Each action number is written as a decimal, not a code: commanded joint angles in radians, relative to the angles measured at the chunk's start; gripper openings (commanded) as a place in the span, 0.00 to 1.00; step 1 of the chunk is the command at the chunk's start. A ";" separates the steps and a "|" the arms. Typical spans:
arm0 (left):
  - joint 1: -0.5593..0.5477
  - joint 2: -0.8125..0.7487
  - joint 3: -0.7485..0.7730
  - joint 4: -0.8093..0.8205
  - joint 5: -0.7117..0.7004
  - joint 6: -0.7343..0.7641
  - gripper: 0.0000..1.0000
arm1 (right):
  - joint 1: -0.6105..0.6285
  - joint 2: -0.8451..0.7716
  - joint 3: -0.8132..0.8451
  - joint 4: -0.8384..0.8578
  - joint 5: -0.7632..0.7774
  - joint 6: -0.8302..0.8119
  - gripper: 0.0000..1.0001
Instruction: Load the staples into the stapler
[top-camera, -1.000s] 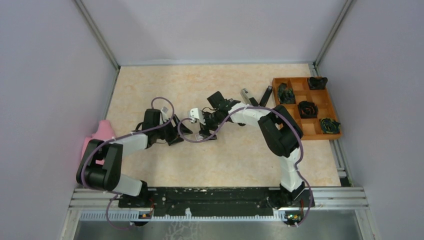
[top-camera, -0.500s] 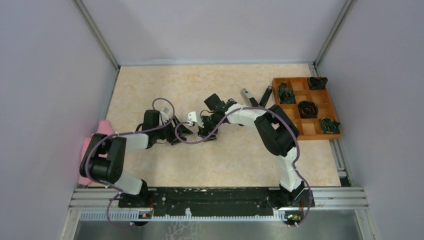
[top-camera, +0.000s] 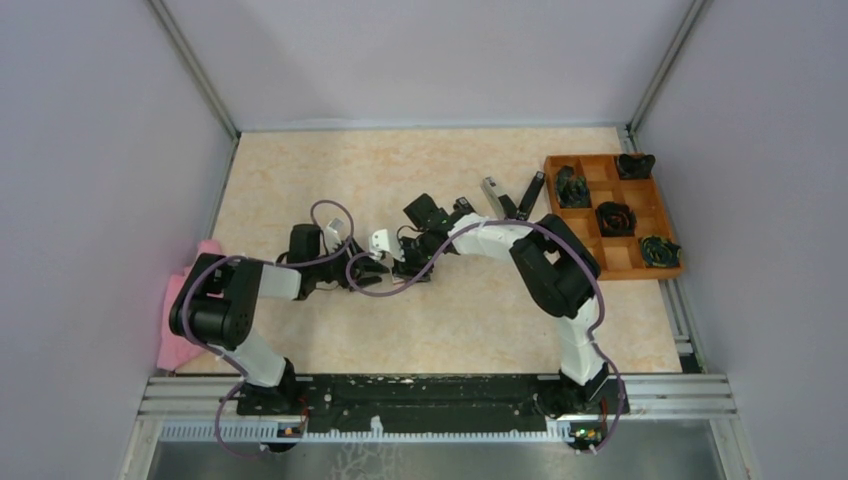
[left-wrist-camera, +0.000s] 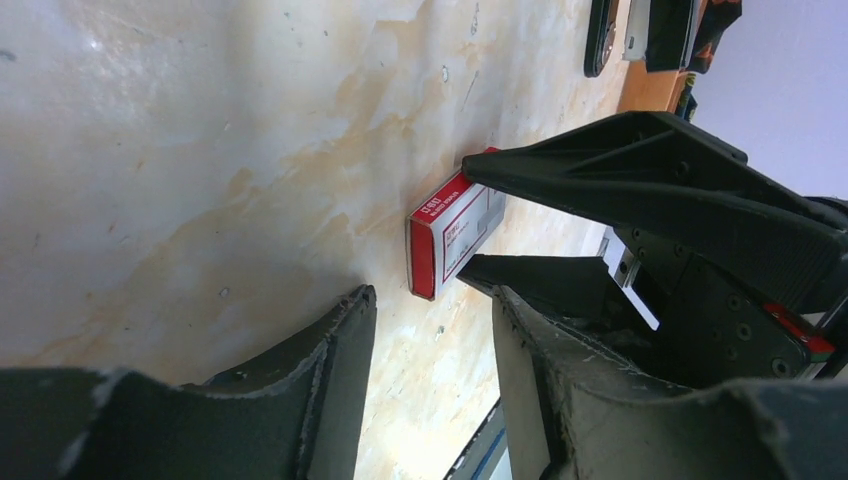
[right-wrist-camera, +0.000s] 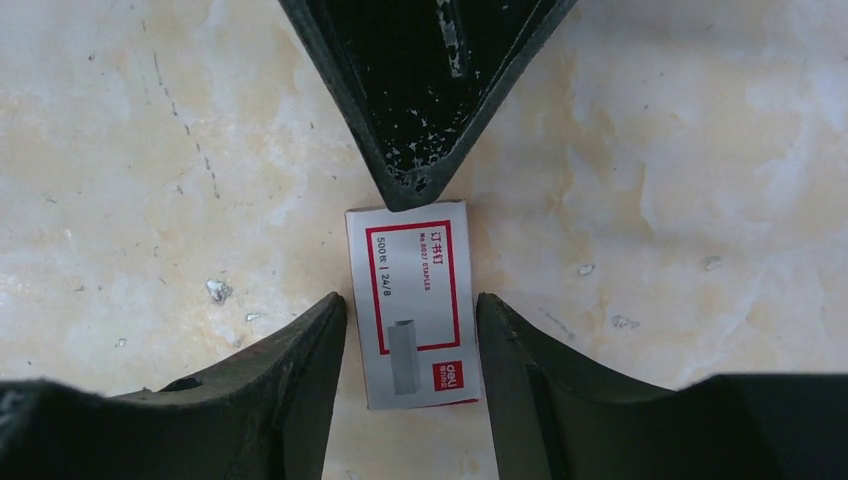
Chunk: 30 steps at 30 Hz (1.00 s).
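early: nothing loaded. no loose staples visible, likely inside red-and-white box (left-wrist-camera: 450, 235) mid-table. right gripper (right-wrist-camera: 411, 300) straddles it, jaws just off its sides; left gripper (left-wrist-camera: 432, 295) part-open at its end, empty. stapler (top-camera: 492, 191) far right, untouched.

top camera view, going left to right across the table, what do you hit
pink cloth → left gripper → right gripper → stapler → orange compartment tray
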 joint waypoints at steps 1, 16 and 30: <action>0.003 0.045 -0.038 0.046 0.021 0.000 0.52 | 0.022 -0.034 -0.049 -0.019 0.071 0.015 0.50; -0.008 0.106 -0.060 0.237 0.093 -0.049 0.34 | 0.032 -0.082 -0.114 0.029 0.091 0.077 0.48; -0.021 0.215 -0.085 0.520 0.160 -0.168 0.30 | 0.034 -0.078 -0.125 0.040 0.097 0.079 0.48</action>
